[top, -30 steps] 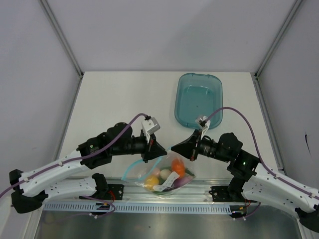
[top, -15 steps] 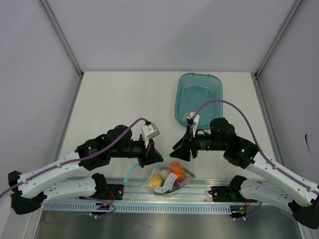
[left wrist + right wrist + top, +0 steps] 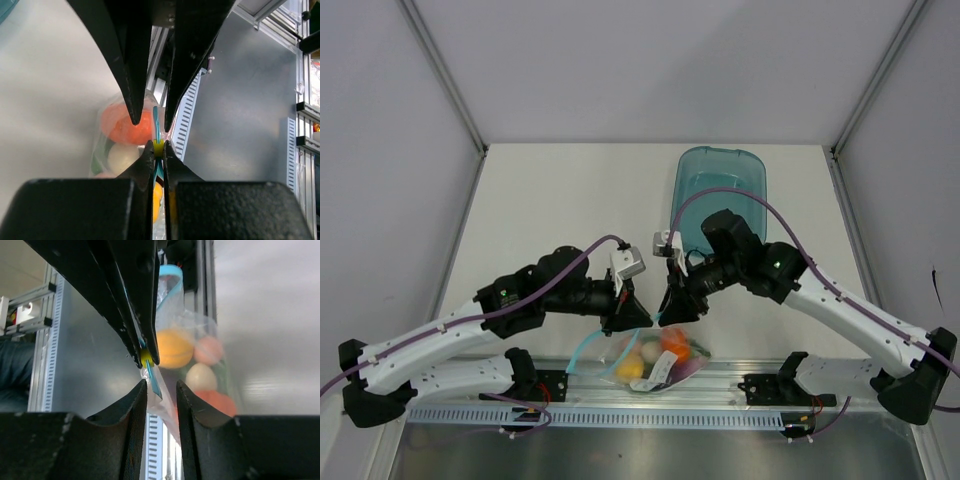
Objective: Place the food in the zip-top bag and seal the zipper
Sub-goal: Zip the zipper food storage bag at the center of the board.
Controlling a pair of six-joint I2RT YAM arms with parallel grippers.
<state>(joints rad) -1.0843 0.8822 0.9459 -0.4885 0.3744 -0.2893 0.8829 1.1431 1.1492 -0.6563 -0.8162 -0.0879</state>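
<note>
While your left jaws pinch the zipper [image 3: 155,122] closed, centre your parted right jaws on it, clamp firmly, then slide straight along the mouth of the zip-top bag [image 3: 172,300].

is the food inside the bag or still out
Inside: the tomato, egg and lemon all show through the clear plastic of the zip-top bag.

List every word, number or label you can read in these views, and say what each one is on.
No text can be read.
White slip among the toy food inside the clear plastic zip-top bag: dark marks, too small to read.
</note>
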